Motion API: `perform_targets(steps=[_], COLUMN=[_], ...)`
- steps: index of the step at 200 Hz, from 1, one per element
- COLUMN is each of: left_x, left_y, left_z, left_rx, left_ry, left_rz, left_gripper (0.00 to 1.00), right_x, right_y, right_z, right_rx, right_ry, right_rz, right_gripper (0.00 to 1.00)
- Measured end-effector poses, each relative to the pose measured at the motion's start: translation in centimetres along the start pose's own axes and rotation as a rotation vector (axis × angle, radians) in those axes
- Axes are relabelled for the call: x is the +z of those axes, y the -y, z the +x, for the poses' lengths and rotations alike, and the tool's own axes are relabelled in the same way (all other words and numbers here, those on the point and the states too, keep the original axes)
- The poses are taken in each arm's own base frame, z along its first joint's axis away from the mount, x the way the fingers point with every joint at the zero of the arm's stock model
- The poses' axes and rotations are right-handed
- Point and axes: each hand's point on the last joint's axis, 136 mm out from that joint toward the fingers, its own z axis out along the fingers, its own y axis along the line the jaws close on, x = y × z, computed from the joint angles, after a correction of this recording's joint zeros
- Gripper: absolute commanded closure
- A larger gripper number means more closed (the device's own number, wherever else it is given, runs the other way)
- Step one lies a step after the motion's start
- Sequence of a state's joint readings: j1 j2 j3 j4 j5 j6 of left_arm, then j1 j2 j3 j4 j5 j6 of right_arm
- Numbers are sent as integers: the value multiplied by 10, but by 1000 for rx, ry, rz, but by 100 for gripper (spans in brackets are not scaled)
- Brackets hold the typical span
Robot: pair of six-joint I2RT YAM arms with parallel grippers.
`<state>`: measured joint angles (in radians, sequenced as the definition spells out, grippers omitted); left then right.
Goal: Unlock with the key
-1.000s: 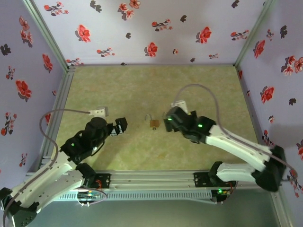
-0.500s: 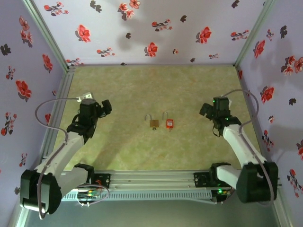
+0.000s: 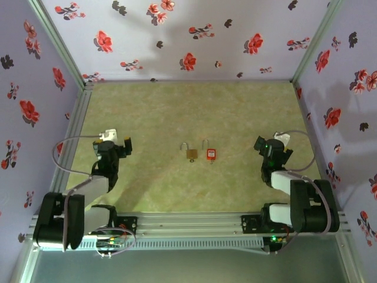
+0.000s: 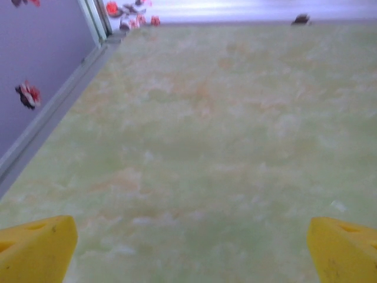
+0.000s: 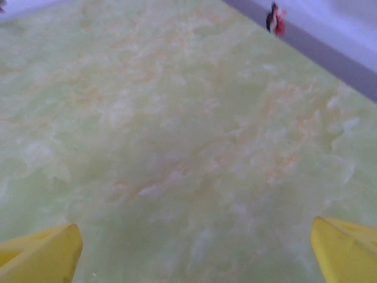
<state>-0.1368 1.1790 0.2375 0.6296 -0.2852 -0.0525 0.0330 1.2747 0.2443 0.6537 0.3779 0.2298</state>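
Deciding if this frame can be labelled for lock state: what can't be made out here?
Top view: padlock too small to tell whether its shackle is latched, or where the keyhole sits.
Top view: key, its silver blade too small and blurred to trace.
Left wrist view: left gripper fingers cut off by the bottom edge.
Right wrist view: right gripper fingers cut off likewise.

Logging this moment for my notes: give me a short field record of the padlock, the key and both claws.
key: red head, lying on the table, just right of the padlock, apart from it
padlock: brass, lying flat mid-table, shackle toward the far side
left claw: open, empty
right claw: open, empty
status: key not in the padlock, neither claw touching it
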Motion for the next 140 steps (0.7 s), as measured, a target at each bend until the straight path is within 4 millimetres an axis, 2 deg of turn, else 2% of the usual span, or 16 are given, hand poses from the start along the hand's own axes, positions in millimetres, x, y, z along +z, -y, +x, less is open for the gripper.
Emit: perform_targets(steps=[13, 29, 54, 64, 77, 91, 109, 140], left_x=[4, 13, 38, 46, 54, 61, 64, 64], left_y=[0, 3, 3, 5, 4, -5, -10, -7], left_z=[11, 13, 19, 24, 13, -6, -15, -13], left_rx=[17, 31, 42, 46, 30, 2, -13, -19], left_ry=[-5, 3, -3, -34, -24, 12, 31, 23], left_rz=[15, 34, 35, 49, 63, 58, 55, 75], left_gripper=[0, 0, 0, 0, 0, 0, 0, 0], right_x=[-2, 0, 10, 9, 13, 26, 36, 38], right_y=[-5, -11, -18, -21, -28, -35, -32, -26], right_z=[-7, -12, 9, 8, -4, -24, -41, -32], right_rx=[-14, -21, -96, -110, -108, -91, -62, -70], right_ry=[58, 126, 113, 115, 129, 151, 163, 124], right_rz=[-17, -34, -48, -55, -62, -50, -40, -25], right_gripper=[1, 1, 1, 1, 1, 1, 1, 1])
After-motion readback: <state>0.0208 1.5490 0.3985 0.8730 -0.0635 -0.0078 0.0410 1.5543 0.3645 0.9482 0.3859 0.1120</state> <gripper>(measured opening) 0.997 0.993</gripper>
